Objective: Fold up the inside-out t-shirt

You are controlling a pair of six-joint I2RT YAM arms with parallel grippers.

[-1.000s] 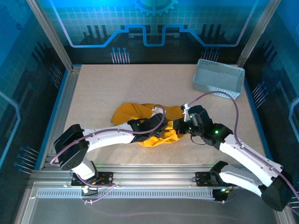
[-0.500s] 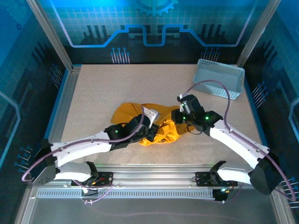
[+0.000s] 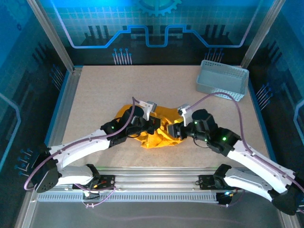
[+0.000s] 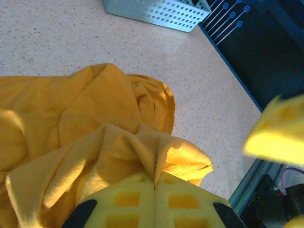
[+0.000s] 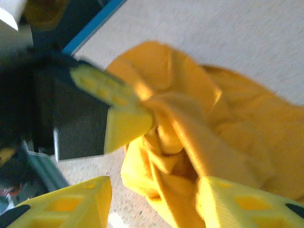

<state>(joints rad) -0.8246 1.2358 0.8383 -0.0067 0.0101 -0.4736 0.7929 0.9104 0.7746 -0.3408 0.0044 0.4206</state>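
One t-shirt, one basket, two arms.

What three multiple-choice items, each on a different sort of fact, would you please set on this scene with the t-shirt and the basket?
1. Where does the basket stand on the table? A. far right corner B. near left corner C. centre
2. What colour is the t-shirt? A. white B. mustard yellow C. blue
3. How is the left gripper? A. open over bare table B. shut on the basket's rim C. shut on a fold of the t-shirt

Answers: 1 A, the top view shows it by the far right edge. 2 B, the cloth is yellow in every view. 3 C, its wrist view shows it closed with fabric pinched.
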